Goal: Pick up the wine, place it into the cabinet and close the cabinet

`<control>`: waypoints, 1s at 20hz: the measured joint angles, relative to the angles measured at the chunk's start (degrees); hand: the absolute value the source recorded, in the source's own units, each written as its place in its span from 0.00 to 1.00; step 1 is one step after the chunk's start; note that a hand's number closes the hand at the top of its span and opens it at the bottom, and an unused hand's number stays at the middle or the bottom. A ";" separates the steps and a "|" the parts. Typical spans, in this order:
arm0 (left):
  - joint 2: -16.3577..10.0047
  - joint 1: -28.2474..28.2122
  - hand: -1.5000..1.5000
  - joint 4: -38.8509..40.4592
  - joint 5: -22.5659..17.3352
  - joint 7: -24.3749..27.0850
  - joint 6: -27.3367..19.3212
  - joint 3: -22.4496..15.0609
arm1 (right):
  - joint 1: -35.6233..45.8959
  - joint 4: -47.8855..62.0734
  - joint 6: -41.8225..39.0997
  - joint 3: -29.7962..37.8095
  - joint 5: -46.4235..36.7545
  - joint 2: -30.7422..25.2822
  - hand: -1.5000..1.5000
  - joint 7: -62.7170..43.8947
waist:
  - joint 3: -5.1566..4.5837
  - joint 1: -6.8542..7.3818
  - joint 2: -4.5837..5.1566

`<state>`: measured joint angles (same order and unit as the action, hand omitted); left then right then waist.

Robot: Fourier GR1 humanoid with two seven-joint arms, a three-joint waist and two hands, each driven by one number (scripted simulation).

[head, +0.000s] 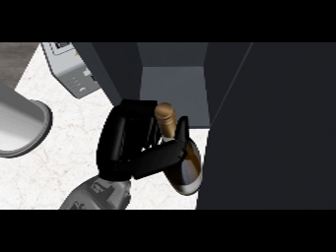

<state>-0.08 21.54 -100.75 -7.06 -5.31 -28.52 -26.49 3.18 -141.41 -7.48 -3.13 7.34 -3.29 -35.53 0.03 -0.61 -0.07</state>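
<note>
My left hand [130,140] is shut on the wine bottle [189,170], its fingers curled across the body and the thumb beside the neck. The bottle is dark olive-brown with a tan neck [165,115] that points up the view toward the cabinet. It hangs tilted just in front of the open dark cabinet [174,86], whose grey inner floor shows with nothing on it. The cabinet's door [286,123] stands open as a large dark panel to the right of the bottle, very near its base. The hand hides the bottle's middle.
A large grey cylinder [10,123] reaches in from the left edge over the white marble counter [61,162]. A white appliance with small buttons [72,69] stands at the back left, beside the cabinet's left wall.
</note>
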 measured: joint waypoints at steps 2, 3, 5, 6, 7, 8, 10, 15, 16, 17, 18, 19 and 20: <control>0.02 1.61 1.00 1.02 0.28 -0.34 -1.17 0.19 | 0.26 -0.25 -0.26 0.52 0.16 -0.60 0.00 -0.73 | -0.01 0.02 0.00; 0.03 3.44 1.00 2.44 -0.13 -0.29 -2.31 0.27 | 1.34 -0.15 0.06 0.41 0.11 -0.68 0.00 -1.48 | 0.00 0.00 0.01; 0.04 5.74 1.00 3.99 -0.16 -1.02 -4.51 -0.10 | 1.07 -0.16 -0.25 0.29 0.15 -0.64 0.00 -1.32 | -0.01 -0.02 0.01; 0.04 5.73 1.00 4.46 0.02 -0.52 -4.36 0.13 | 1.52 -0.18 -0.22 0.53 0.21 -0.82 0.00 -1.73 | -0.01 0.03 0.01; 0.04 6.34 1.00 5.16 0.34 -0.44 -5.01 -0.10 | 0.71 -0.31 -0.60 0.69 0.30 -0.81 0.00 -1.14 | -0.01 -0.02 0.00; 0.05 6.96 1.00 5.85 0.53 -0.38 -5.41 -0.04 | 0.40 -0.33 -0.84 0.95 0.37 -0.80 0.00 -0.75 | -0.01 -0.02 0.00; 0.05 8.23 1.00 7.36 0.66 0.08 -6.21 -0.26 | -0.42 -0.58 -0.70 -0.32 0.30 -0.33 0.00 -0.93 | -0.01 -0.08 -0.01; 0.05 10.29 1.00 12.33 -1.90 3.68 -9.68 -1.83 | 1.91 -0.29 -0.81 1.87 0.41 -1.32 0.00 -1.78 | -0.02 -0.16 0.06; 0.06 10.67 1.00 12.87 -2.55 3.94 -9.67 -1.32 | 2.03 -0.29 -1.22 2.63 0.60 -1.75 0.00 -1.84 | -0.02 -0.15 0.06; 0.05 10.73 1.00 14.17 -3.88 5.41 -9.56 -1.05 | 2.03 -0.24 -1.39 2.85 0.68 -1.73 0.00 -1.61 | -0.02 -0.22 0.08; 0.06 10.65 1.00 14.59 -4.41 6.06 -9.44 -0.71 | 1.03 -0.18 -1.51 1.86 0.54 -1.04 0.00 -0.83 | -0.02 -0.18 0.07; 0.06 11.38 1.00 15.07 -5.13 6.03 -9.39 -0.16 | 0.50 -0.11 -1.92 2.00 0.58 -1.00 0.00 -0.33 | -0.02 -0.16 0.07; 0.06 11.03 1.00 15.19 -5.59 6.70 -8.97 0.28 | 1.05 -0.10 -1.76 2.39 0.67 -1.17 0.00 -0.86 | -0.02 -0.09 0.07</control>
<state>-0.02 32.58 -85.56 -12.65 1.39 -37.48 -26.21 4.23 -141.51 -9.23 -0.74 8.01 -4.45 -36.39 0.01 -0.70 0.00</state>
